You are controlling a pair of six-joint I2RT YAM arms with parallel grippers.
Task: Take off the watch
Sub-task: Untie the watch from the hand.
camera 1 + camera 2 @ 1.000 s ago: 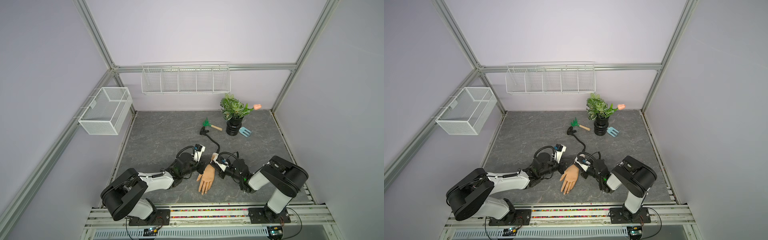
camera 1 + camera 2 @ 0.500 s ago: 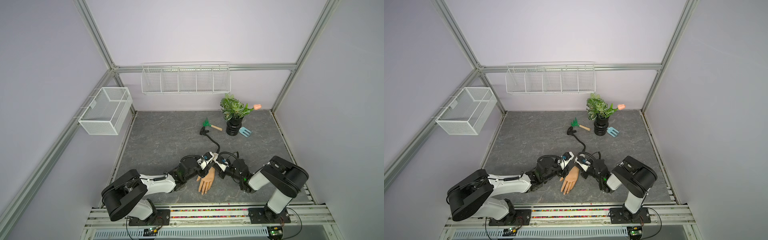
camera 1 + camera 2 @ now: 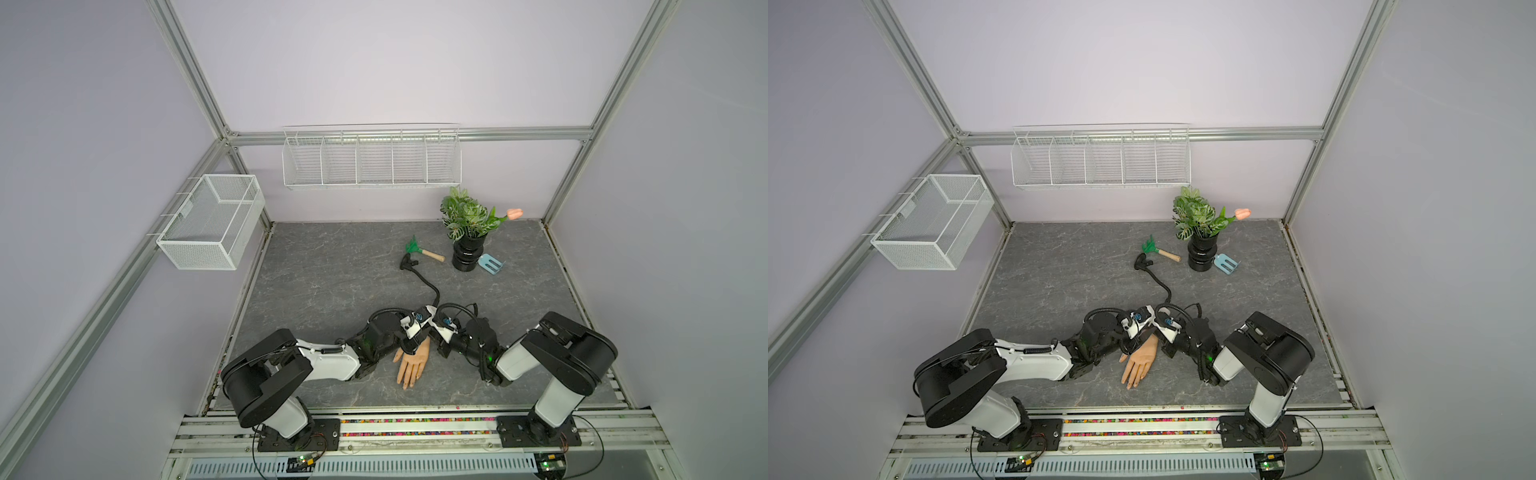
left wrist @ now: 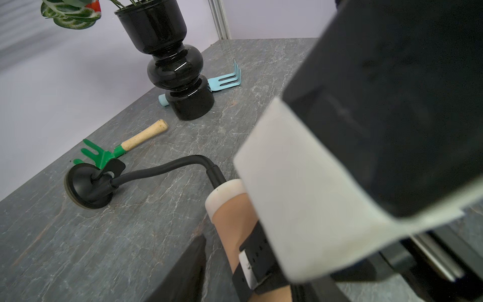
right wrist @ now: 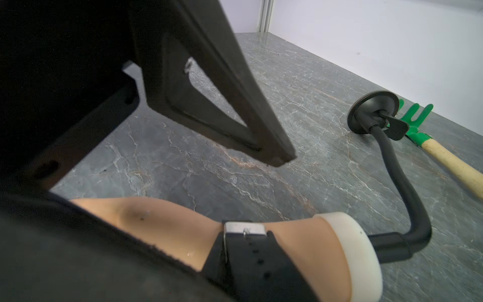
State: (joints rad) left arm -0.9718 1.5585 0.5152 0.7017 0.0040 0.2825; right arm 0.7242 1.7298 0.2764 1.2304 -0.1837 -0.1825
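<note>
Black strap, steel buckle — the watch (image 5: 251, 258) is on the wrist of the mannequin hand (image 3: 411, 365), which lies on the grey table (image 3: 324, 282) between both grippers. The right gripper (image 3: 438, 351) has its fingers (image 5: 222, 104) against the hand just beside the strap, something pinched between them. Of the left gripper (image 3: 410, 345) one finger (image 4: 188, 272) shows, just beside the wrist — its jaws are half open, though whether they are closing I cannot tell.
</note>
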